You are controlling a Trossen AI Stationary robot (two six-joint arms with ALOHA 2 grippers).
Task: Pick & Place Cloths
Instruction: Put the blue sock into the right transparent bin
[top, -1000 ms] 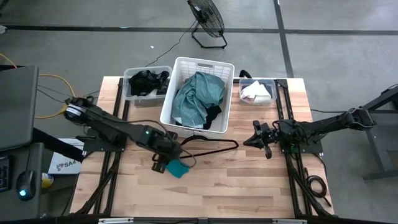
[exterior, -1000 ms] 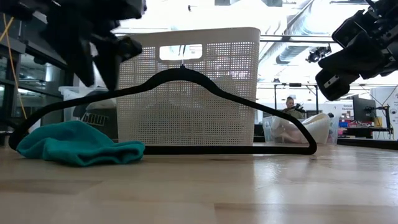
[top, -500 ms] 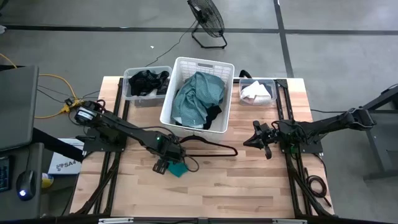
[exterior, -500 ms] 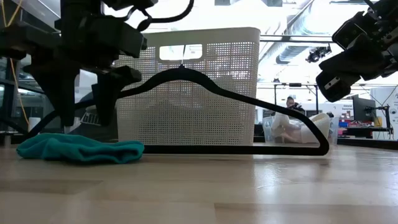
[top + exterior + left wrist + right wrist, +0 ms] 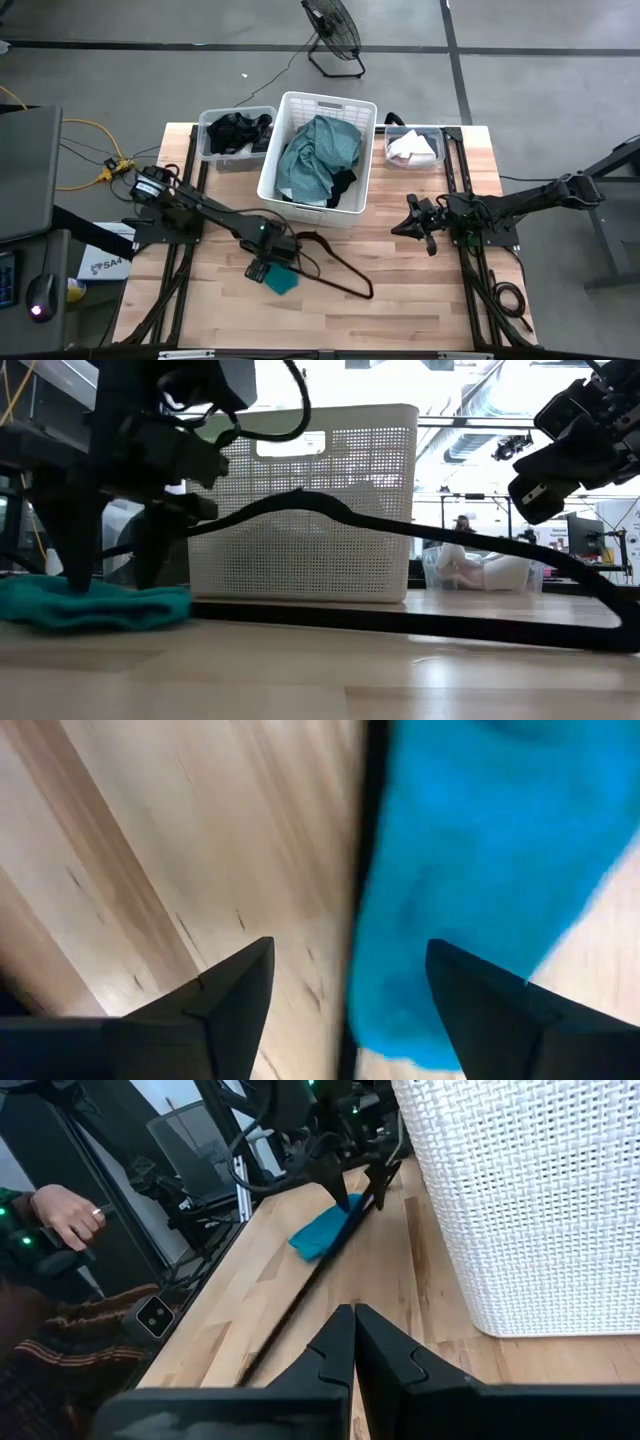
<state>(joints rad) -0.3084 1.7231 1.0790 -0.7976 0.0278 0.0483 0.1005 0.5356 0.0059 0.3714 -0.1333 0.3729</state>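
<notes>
Left tool (image 5: pixel 272 268) hangs open, fingers straddling the small bright teal fabric cloth (image 5: pixel 281 280) on the wooden tabletop (image 5: pixel 400 310), directly beneath it; right tool (image 5: pixel 413 222) closed, well apart.

Table's seen from straight overhead and from tabletop level (super close); the white laundry basket (image 5: pixel 318 150) is shared.
</notes>
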